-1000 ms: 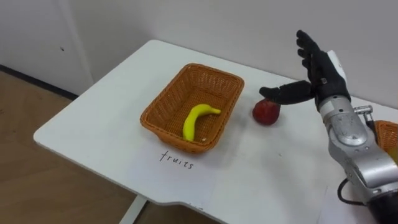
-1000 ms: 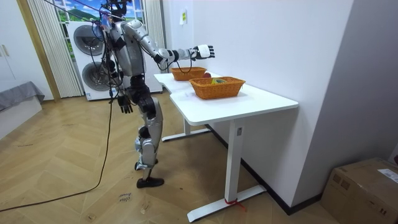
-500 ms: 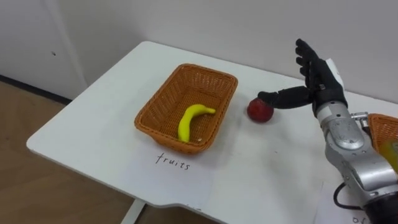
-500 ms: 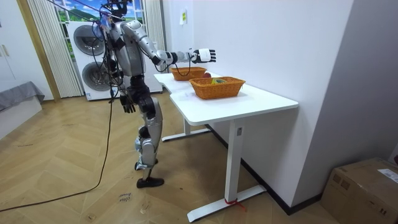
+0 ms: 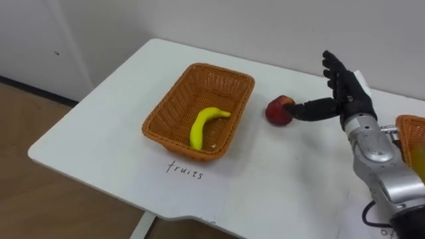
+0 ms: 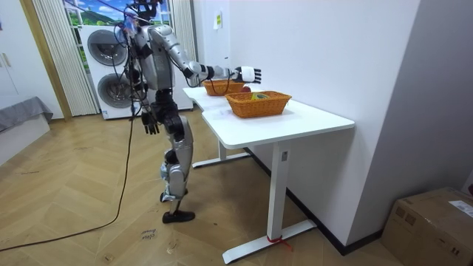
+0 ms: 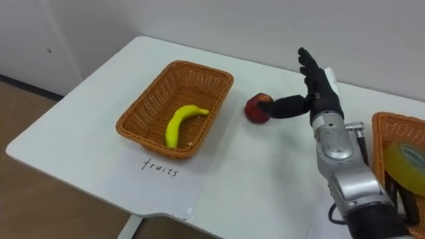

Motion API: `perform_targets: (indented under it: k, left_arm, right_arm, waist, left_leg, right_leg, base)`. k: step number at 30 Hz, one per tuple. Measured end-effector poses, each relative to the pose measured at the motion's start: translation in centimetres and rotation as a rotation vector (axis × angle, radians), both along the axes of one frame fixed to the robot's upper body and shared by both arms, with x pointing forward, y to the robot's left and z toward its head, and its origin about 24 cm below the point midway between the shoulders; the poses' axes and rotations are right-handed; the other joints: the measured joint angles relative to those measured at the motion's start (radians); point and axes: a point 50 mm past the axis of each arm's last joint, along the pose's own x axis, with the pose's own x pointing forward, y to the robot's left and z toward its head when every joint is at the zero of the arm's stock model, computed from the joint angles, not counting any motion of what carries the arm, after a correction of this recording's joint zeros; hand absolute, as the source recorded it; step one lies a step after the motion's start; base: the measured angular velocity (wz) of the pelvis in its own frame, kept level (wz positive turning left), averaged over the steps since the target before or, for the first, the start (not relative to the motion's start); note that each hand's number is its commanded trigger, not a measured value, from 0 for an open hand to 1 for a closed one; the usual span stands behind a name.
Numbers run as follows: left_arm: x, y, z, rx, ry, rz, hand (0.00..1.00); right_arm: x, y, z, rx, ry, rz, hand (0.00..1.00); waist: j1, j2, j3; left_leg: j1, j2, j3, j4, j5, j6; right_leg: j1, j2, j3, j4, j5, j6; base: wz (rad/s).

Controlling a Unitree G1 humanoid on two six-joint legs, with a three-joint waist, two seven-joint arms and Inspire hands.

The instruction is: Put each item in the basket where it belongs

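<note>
Apple (image 5: 279, 111), round and dark red, beside orange wicker basket (image 5: 171, 99)

The second orange wicker basket (image 7: 390, 136) was cut off at the right edge, and the yellow item (image 7: 406, 159) inside it could not be identified. The thumb of the black right hand (image 5: 345, 93) hid part of the round red apple (image 5: 277, 111).
</note>
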Motion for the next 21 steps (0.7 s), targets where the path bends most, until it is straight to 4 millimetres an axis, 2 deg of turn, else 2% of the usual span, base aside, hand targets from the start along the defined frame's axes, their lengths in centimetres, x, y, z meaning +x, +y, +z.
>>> perform_targets:
  k: [1,3,8,11,13,15,21]
  left_arm:
    - [0.2,-0.1,0.0,-0.006,-0.011,0.009,0.00]
    - [1.2,-0.4,-0.1,-0.028,-0.050,0.022,0.00]
    - [2.4,-1.1,-0.3,-0.048,-0.085,-0.014,0.00]
    - [3.9,-1.5,-0.3,-0.051,-0.127,-0.033,0.00]
    - [5.1,-1.6,-0.4,-0.045,-0.155,-0.036,0.00]
    - [5.9,-1.6,-0.4,-0.037,-0.186,-0.040,0.00]
    - [6.0,-1.7,-0.4,-0.047,-0.192,-0.020,0.00]
  right_arm:
    - [0.1,-0.1,-0.1,-0.002,0.004,-0.004,0.00]
    - [0.7,-0.7,-0.2,-0.012,0.023,-0.032,0.00]
    - [1.9,-1.3,0.4,-0.029,0.027,-0.062,0.00]
    - [3.0,-1.0,1.9,-0.037,-0.032,-0.053,0.00]
    - [3.3,-1.5,1.9,-0.043,-0.036,-0.070,0.00]
    - [3.5,-1.8,1.9,-0.053,-0.025,-0.084,0.00]
    - [3.5,-2.0,1.9,-0.055,-0.038,-0.097,0.00]
  waist:
    - [-0.001,0.001,0.0009]
    - [-0.002,0.007,0.0117]
    - [0.000,0.010,0.0160]
    - [-0.001,0.011,0.0265]
    - [0.000,0.011,0.0331]
    - [0.007,0.010,0.0355]
    - [0.005,0.007,0.0370]
  left_leg:
    - [-0.011,0.000,0.000,0.000,0.002,0.000]
    - [-0.042,-0.002,0.000,0.000,0.011,0.000]
    - [-0.107,-0.001,0.007,0.019,0.018,0.002]
    - [-0.168,0.000,0.017,0.042,0.022,0.005]
    - [-0.190,0.000,0.017,0.052,0.023,0.006]
    - [-0.220,0.000,0.019,0.054,0.028,0.007]
    - [-0.240,0.000,0.040,0.061,0.030,0.008]
  right_leg:
    - [-0.010,-0.002,0.000,0.009,-0.001,0.000]
    - [-0.045,-0.005,0.005,0.020,0.000,-0.001]
    - [-0.115,-0.015,0.005,0.052,-0.003,-0.006]
    - [-0.173,-0.022,0.004,0.077,-0.005,-0.012]
    - [-0.194,-0.024,0.005,0.092,-0.006,-0.014]
    - [-0.226,-0.027,0.011,0.103,-0.008,-0.017]
    - [-0.252,-0.030,0.020,0.107,-0.008,-0.017]
  base:
    - [0.00]
    - [0.00]
    - [0.00]
    - [0.01]
    - [0.10]
    - [0.02]
    - [-0.02]
